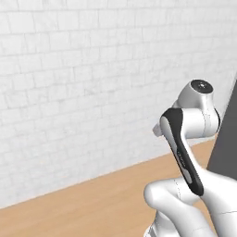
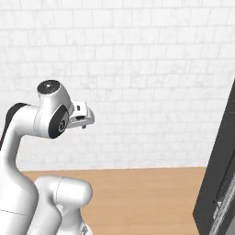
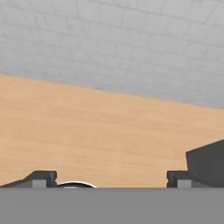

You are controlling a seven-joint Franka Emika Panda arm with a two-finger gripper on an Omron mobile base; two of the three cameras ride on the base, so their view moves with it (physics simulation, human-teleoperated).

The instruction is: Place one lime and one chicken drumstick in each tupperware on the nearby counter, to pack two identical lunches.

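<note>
My gripper (image 3: 111, 179) is open, its two dark fingertips (image 3: 41, 178) set wide apart with nothing between them. It is raised and looks along a light wood-brown surface (image 3: 100, 131) toward a white brick wall (image 3: 131, 48). In the right base view the hand (image 2: 81, 114) sticks out from the folded white arm at mid-height, facing the wall. The limes, the chicken drumsticks and both tupperware trays are out of view. I cannot tell whether this wood surface is the counter.
A tall dark panel (image 2: 220, 183) stands at the right edge and shows also in the left base view (image 1: 227, 143) and as a dark block (image 3: 208, 164) in the hand view. The wall (image 1: 69, 92) closes off the far side of the wood surface (image 1: 92, 208).
</note>
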